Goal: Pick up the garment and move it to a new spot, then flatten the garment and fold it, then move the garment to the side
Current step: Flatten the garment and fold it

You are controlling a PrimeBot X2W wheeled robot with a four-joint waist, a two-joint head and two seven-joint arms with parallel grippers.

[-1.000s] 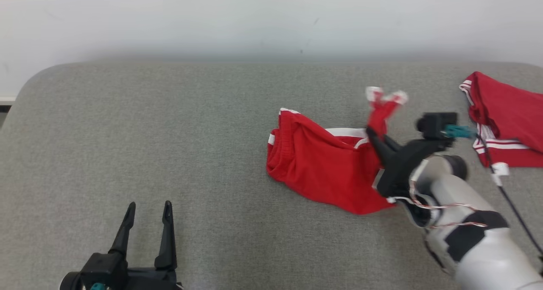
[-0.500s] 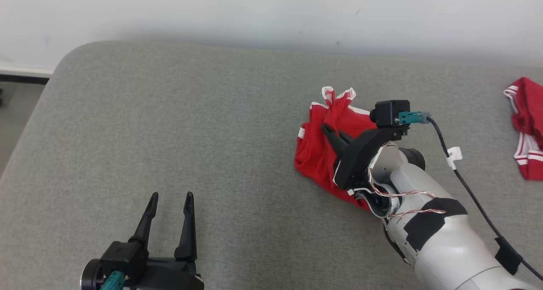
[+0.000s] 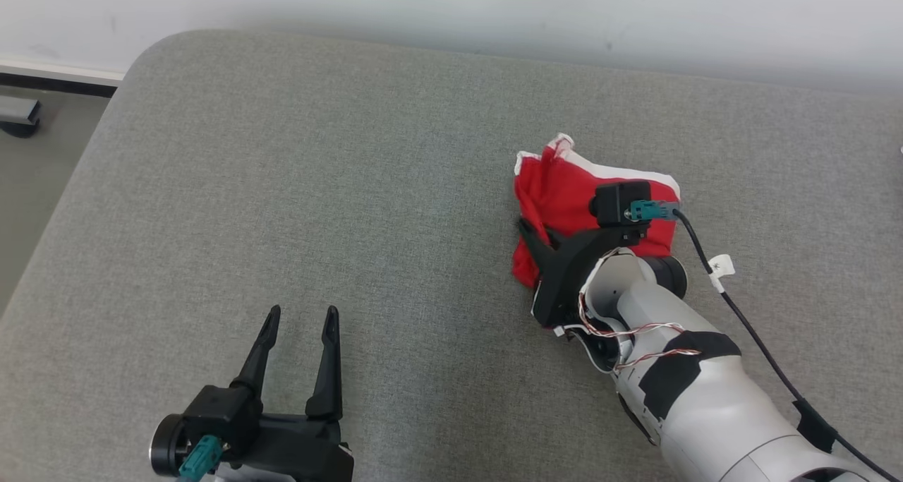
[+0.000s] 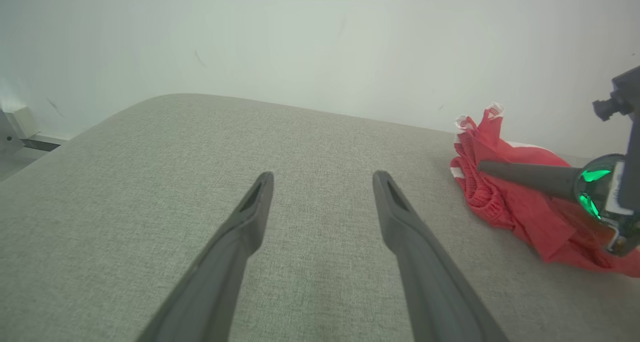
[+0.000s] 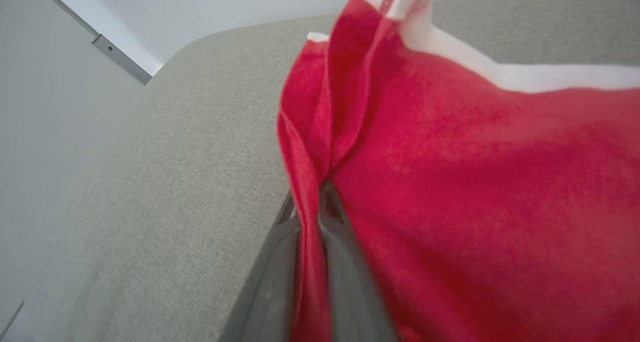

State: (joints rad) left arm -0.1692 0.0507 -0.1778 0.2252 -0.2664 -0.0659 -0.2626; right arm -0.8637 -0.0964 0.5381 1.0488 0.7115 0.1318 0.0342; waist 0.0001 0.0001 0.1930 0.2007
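Head view: red garment (image 3: 564, 193), bunched, lies on the grey padded surface (image 3: 282, 185), right of centre. At its left side the right gripper (image 3: 530, 229) has its fingers pinched together on a fold of the cloth. Low left, the left gripper (image 3: 300, 318) has its fingers spread with nothing between them, well apart from the garment.
Left wrist view: own fingers wide over bare padding. Garment heaped at right, one peak standing up, a right gripper finger lying across it.
Right wrist view: both fingers clamp a red fold. White trim (image 5: 525, 76) runs along the garment's upper edge.
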